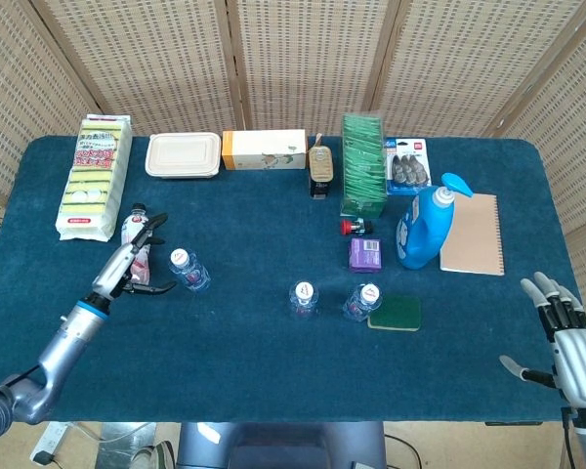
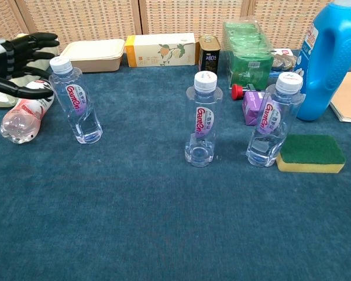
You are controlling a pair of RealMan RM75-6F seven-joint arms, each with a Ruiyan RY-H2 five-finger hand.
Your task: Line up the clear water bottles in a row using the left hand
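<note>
Near the table's (image 1: 273, 381) left edge, the left robot hand (image 1: 137, 262) hovers spread, empty, beside the leftmost bottle (image 2: 77, 102).

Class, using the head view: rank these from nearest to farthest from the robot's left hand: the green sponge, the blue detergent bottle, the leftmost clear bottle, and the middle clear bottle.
1. Leftmost clear bottle, just right of the left hand.
2. Middle clear bottle, centre of the table.
3. Green sponge, right of centre, near the front.
4. Blue detergent bottle, farther right and back.
</note>
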